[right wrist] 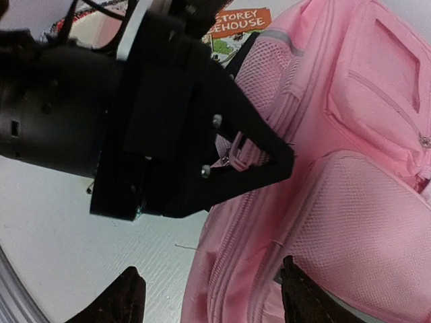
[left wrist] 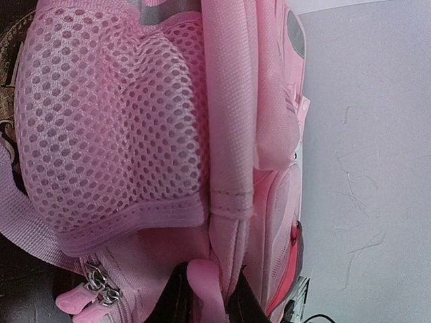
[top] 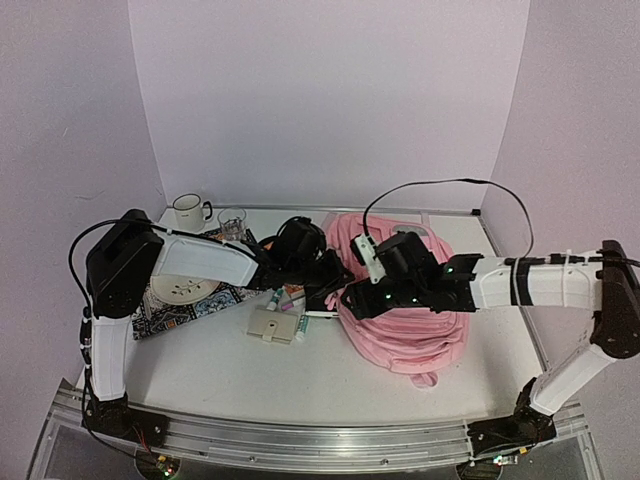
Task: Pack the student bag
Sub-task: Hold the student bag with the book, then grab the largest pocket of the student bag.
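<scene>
The student bag (top: 405, 310) lies flat on the table, right of centre, soft and light pink. In the left wrist view its mesh side pocket (left wrist: 114, 128) fills the upper left of the frame. My left gripper (left wrist: 214, 296) is shut on a pink fold of fabric at the student bag's left edge (top: 330, 283). It shows as a black wedge in the right wrist view, the left gripper (right wrist: 269, 161) pinching the fabric near a zip. My right gripper (right wrist: 215, 296) hangs open just above the bag's left edge (top: 352, 300), one finger over the table and one over the bag, with nothing between them.
Left of the bag lie a beige wallet (top: 275, 325), some pens (top: 273, 298) and a book (right wrist: 236, 27). A plate (top: 182, 288) sits on a patterned cloth (top: 190, 308) at the left. A mug (top: 188, 210) and a glass (top: 232, 222) stand at the back left.
</scene>
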`<state>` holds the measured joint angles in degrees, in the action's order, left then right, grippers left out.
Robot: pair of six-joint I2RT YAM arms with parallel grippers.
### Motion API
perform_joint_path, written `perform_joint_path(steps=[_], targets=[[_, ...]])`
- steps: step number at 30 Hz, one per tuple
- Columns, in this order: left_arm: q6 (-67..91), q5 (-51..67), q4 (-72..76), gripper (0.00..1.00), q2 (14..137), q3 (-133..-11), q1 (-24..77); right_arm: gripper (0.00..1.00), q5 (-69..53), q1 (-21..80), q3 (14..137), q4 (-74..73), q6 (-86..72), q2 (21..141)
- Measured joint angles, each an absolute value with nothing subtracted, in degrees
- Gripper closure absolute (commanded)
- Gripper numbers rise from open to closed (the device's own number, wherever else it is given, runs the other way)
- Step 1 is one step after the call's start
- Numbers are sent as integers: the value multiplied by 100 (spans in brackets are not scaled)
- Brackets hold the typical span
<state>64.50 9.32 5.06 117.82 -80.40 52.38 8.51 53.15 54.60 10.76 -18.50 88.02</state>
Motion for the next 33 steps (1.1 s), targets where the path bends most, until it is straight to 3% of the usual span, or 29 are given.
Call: perform_joint_path(steps=[5, 13, 22, 33], targets=[[6550, 930, 493, 100, 11781, -8044, 5245, 37, 1562, 5470, 5693, 1070, -1863, 9415], [6647, 894, 499, 96, 11714, -8044, 5241, 97, 2342, 5547, 5886, 959, -1927, 9682], [6433, 715, 522, 64, 11488, -7858, 5237, 100, 2440, 5567, 5975, 886, -1989, 9657], [4761, 265, 1030, 57, 9676, -6446, 5245, 100, 2400, 5466, 6038, 505, -2160, 9478]])
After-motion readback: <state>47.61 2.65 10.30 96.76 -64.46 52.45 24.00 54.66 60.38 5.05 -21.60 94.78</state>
